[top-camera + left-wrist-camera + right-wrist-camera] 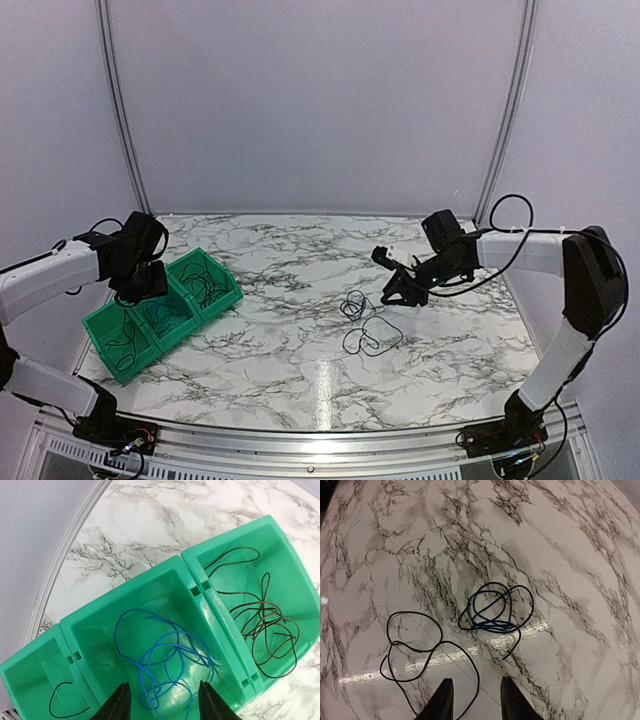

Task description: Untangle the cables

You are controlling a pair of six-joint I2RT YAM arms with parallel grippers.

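Observation:
A small tangle of black and blue cables [495,611] lies on the marble table, also visible from above [353,303]. Beside it lies a single black cable [415,645] in loose loops [372,338]. My right gripper [476,702] hovers open just above that black cable, one strand of which runs below its fingers untouched. In the top view the right gripper [393,296] is just right of the tangle. My left gripper [162,705] is open over the green bin [185,565], above loose blue cables [165,657] in its middle compartment.
The bin [100,325] has three compartments and stands at the table's left. Dark brown cables [265,630] fill its right compartment and one black wire [62,705] lies in its left one. White walls enclose the table on three sides.

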